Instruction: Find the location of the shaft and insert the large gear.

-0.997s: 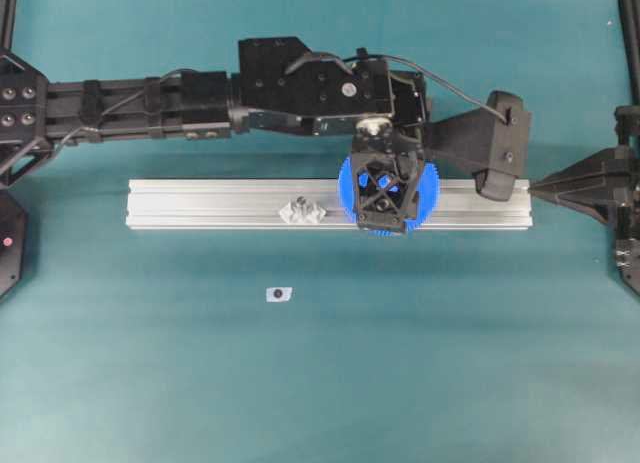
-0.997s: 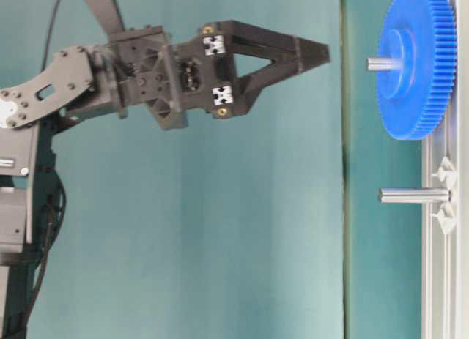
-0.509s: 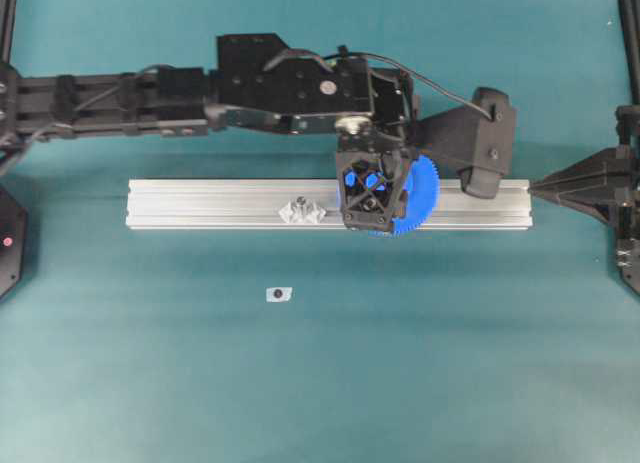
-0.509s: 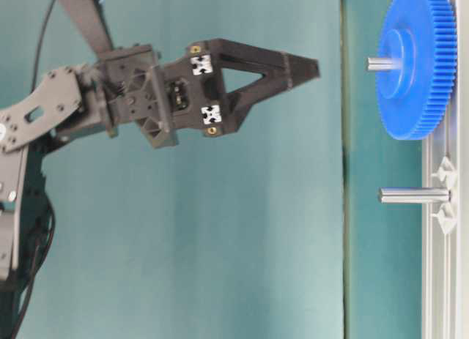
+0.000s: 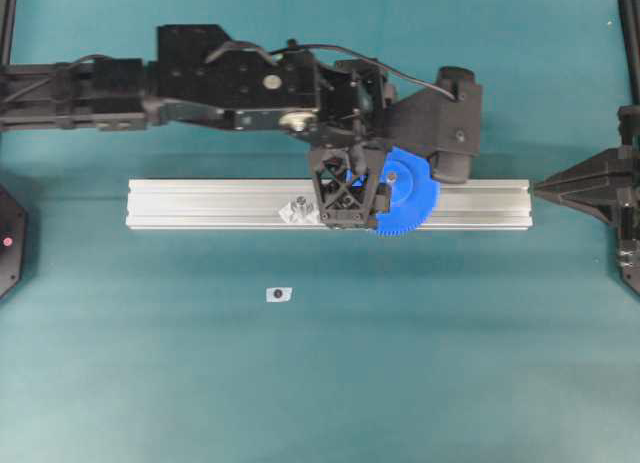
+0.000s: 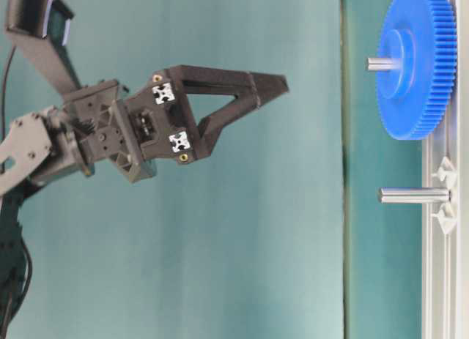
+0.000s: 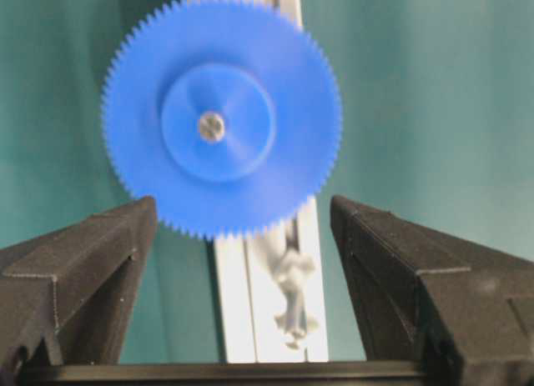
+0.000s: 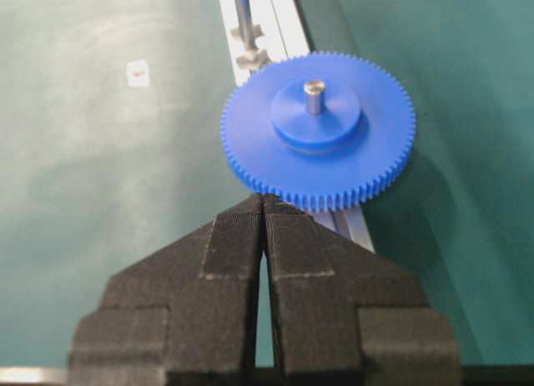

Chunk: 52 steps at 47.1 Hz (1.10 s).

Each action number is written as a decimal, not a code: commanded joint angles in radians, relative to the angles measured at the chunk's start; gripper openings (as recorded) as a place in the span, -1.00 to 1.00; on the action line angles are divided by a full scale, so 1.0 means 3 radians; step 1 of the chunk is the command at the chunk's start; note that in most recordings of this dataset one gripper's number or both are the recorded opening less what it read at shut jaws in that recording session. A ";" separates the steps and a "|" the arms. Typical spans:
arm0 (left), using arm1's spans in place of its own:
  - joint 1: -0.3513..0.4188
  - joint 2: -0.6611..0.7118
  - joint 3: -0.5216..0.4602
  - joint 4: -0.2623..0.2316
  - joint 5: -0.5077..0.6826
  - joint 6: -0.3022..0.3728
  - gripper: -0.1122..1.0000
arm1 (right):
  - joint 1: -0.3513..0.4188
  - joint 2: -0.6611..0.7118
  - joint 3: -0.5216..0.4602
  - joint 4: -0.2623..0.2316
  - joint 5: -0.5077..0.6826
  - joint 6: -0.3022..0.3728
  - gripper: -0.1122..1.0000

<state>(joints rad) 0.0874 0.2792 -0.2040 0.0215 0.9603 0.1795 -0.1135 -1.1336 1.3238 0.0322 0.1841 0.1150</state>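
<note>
The large gear is bright blue and sits flat on the aluminium rail, threaded on the shaft. The shaft's tip pokes through the gear's hub. My left gripper hangs above the rail just left of the gear, open and holding nothing. From the side this gripper is well clear of the gear. In the left wrist view the gear lies beyond the spread fingertips. My right gripper is shut and empty, short of the gear's rim.
A second bare peg with clear mounts stands on the rail left of the gear, also seen as the peg from above. A small white tag with a dark dot lies on the teal cloth in front of the rail. The right gripper points at the rail's right end.
The left gripper, open throughout, has drawn back from the gear and shifted left along the rail. The gear stays on the shaft. The right arm has not moved.
</note>
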 commanded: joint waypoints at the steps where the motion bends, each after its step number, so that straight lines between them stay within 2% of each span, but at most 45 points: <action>1: -0.0010 -0.0251 0.0051 0.0005 -0.0148 -0.0041 0.66 | -0.0005 0.0010 -0.0031 0.0000 -0.0010 0.0041 -0.78; 11: -0.0015 -0.0409 0.0291 0.0005 -0.0261 -0.0164 0.66 | -0.0005 0.0010 -0.0031 0.0000 -0.0005 0.0041 -0.78; 24: -0.0020 -0.0660 0.0644 0.0005 -0.0762 -0.0363 0.66 | -0.0010 0.0005 -0.0015 0.0000 -0.0010 0.0041 -0.78; 38: -0.0031 -0.0885 0.0977 0.0005 -0.0972 -0.0568 0.66 | -0.0010 0.0005 -0.0015 0.0000 -0.0010 0.0036 -0.78; 52: -0.0031 -0.1145 0.1335 0.0005 -0.1427 -0.0716 0.66 | -0.0015 -0.0010 -0.0015 0.0000 -0.0010 0.0041 -0.78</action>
<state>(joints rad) 0.0813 -0.0092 0.1871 0.0215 0.5676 -0.0291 -0.1150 -1.1428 1.3300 0.0322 0.1871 0.1150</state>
